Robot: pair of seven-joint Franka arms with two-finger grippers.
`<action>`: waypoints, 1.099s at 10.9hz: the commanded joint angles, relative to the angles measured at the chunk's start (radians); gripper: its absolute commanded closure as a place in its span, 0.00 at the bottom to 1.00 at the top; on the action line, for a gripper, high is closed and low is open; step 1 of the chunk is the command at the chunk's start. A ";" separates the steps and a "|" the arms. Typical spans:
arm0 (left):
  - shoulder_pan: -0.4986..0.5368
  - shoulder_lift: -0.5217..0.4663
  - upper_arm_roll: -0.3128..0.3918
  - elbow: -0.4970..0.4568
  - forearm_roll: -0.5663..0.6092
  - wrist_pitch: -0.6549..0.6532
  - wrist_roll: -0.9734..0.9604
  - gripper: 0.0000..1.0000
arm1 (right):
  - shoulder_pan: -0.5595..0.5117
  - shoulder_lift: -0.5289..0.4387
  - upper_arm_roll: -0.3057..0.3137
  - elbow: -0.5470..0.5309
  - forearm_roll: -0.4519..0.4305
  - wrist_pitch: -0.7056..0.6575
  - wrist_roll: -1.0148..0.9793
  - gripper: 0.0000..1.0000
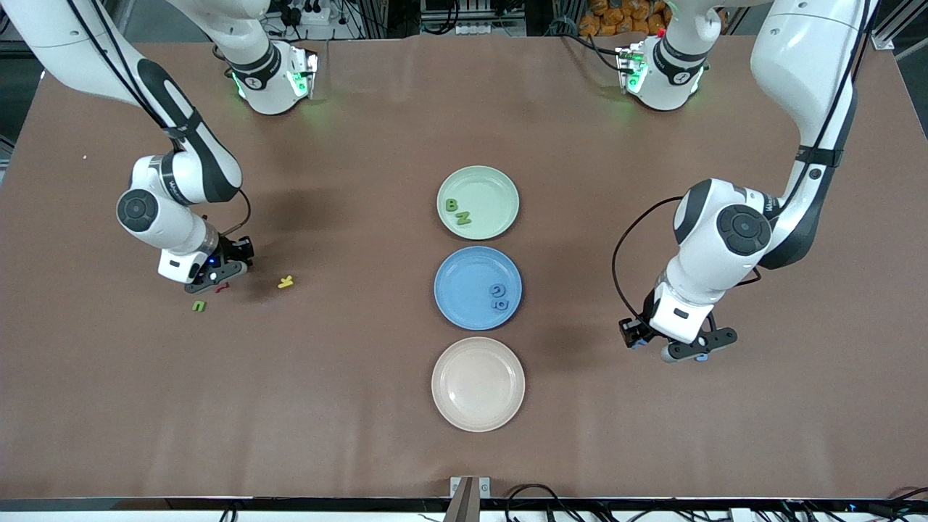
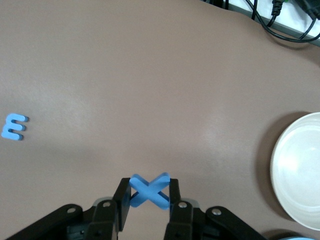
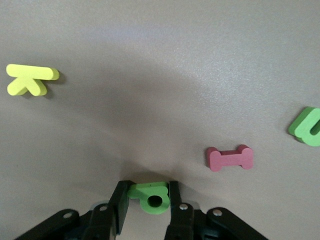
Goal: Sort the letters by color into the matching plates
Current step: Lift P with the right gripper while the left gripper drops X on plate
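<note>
front view: left gripper (image 1: 697,354) clamped on a blue x (image 2: 149,190), over bare table at about 3 o'clock from the beige plate (image 1: 478,416); right gripper (image 1: 215,279) down at the right arm's end, its fingers around a green letter (image 3: 150,196) on the table, grip looks just closing. red letter (image 3: 229,158), yellow k (image 1: 286,282) and another green letter (image 1: 199,306) lie beside it. pick step; next, blue x likely goes to the blue plate (image 1: 464,290), green letter to the green plate (image 1: 487,188).

The brown table covering (image 1: 348,406) looks like smooth matt cloth or paper with a faint sheen. The pale green (image 1: 487,190), bright blue (image 1: 464,279) and beige (image 1: 500,391) round plates look like matt plastic. The chunky blue X letter (image 2: 149,190), green letter with a hole (image 3: 149,196) and dark red I letter (image 3: 230,158) look like soft matt foam.
</note>
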 commanded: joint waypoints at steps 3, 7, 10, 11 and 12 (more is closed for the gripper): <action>-0.077 -0.024 -0.063 -0.004 -0.017 -0.060 -0.153 1.00 | -0.015 -0.003 0.006 -0.003 0.001 0.001 -0.018 0.82; -0.262 0.034 -0.057 0.076 -0.007 -0.064 -0.349 1.00 | 0.004 -0.050 0.008 0.023 0.006 -0.093 -0.004 0.88; -0.333 0.055 -0.034 0.119 -0.003 -0.065 -0.400 1.00 | 0.014 -0.076 0.011 0.054 0.018 -0.165 0.001 0.89; -0.333 0.057 -0.034 0.116 -0.003 -0.067 -0.406 1.00 | 0.031 -0.092 0.009 0.054 0.019 -0.179 0.027 0.89; -0.333 0.071 -0.034 0.114 -0.003 -0.067 -0.415 1.00 | 0.043 -0.107 0.012 0.054 0.020 -0.200 0.065 0.89</action>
